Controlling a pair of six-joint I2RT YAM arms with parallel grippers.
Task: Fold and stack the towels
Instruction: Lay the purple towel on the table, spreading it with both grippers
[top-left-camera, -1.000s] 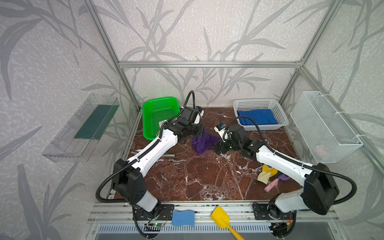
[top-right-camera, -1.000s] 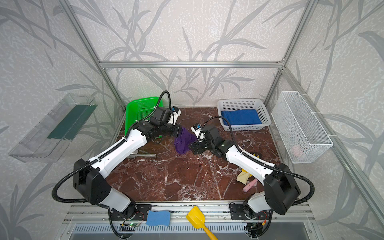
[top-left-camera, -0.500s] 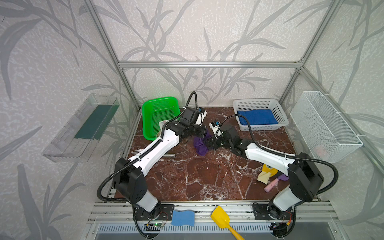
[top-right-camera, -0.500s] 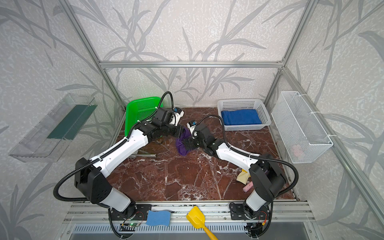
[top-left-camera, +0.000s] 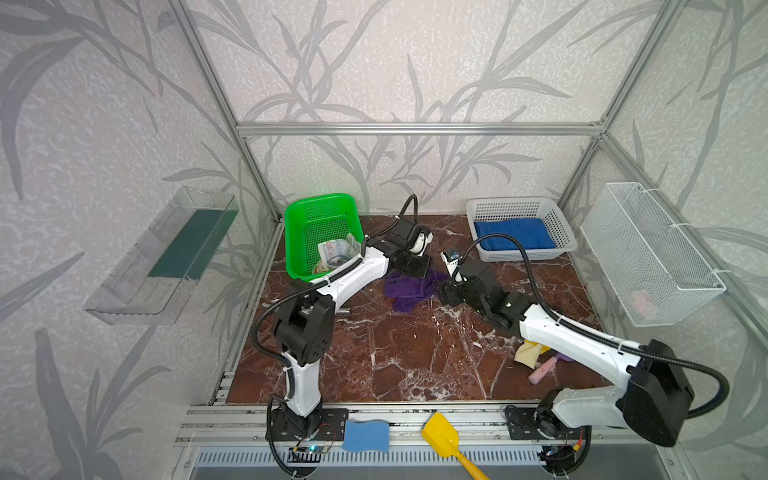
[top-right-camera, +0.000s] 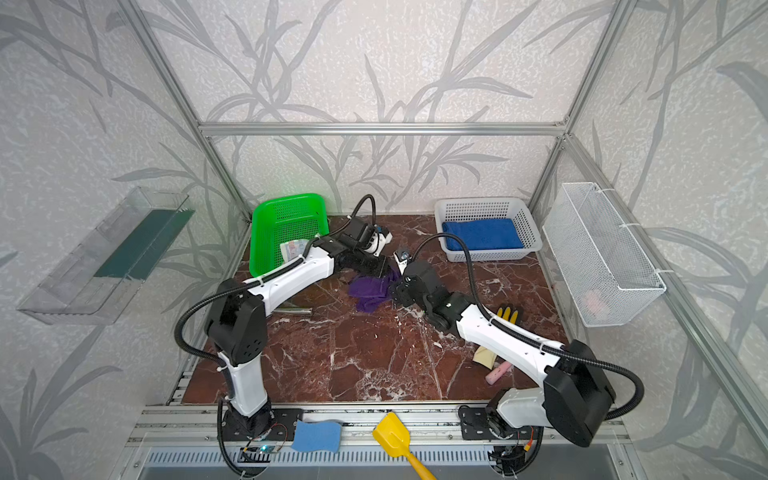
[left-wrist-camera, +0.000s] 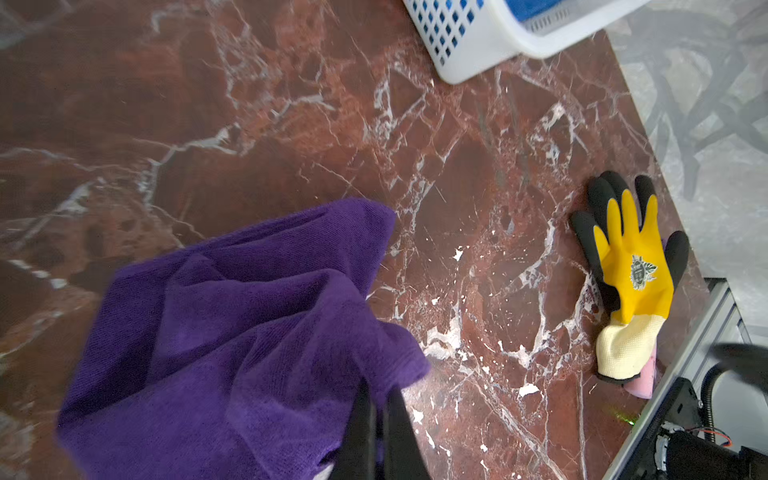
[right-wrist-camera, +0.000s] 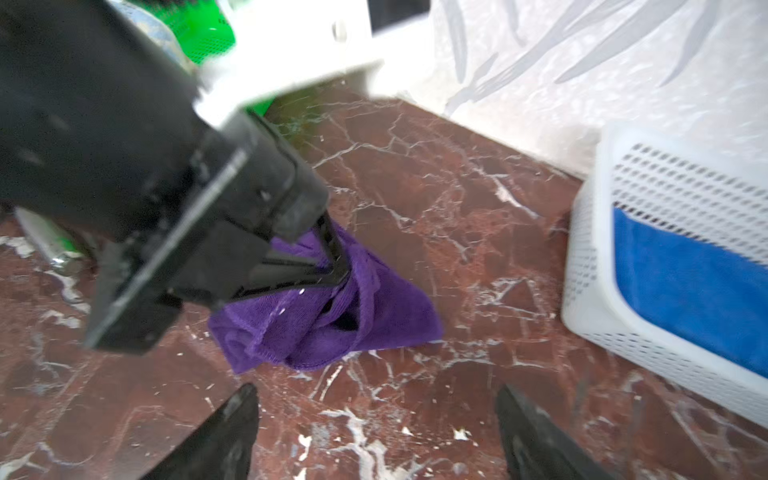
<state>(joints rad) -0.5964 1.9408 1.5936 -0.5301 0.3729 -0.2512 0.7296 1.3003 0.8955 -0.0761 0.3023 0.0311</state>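
purple towel (top-left-camera: 409, 289): crumpled on the marble surface (top-left-camera: 415, 361) between the 2 arms, with 1 bunched fold raised and the rest trailing down onto the marble
why it is held so: we judge the raised fold is meant to let a loose edge hang free, so a second grip can take it and the cloth can be spread before folding
left jaws: closed tight on that raised fold of the purple towel; both wrist views show cloth pinched between the tips and draping away from them
right jaws: spread wide and empty, holding and touching nothing; the fingertips (right-wrist-camera: 239, 409) hover high over bare marble just beside the towel's near edge
why the right jaws wait there: we read it as lining up on a corner or hem, though we cannot tell which part is the target
blue towel (top-left-camera: 515, 235): folded flat inside the white basket (top-left-camera: 524, 254) at the back right, which we take as the stacking place, so 1 of 3 looks done
printed towel (top-left-camera: 336, 251): rumpled in the green basket (top-left-camera: 320, 208) at the back left, not yet folded
yellow glove (left-wrist-camera: 631, 270): flat near the surface's right edge, well apart from the purple towel and no part of our job
risk: with only 1 pinch the cloth is bunched, so we expect a clean corner will be hard to find
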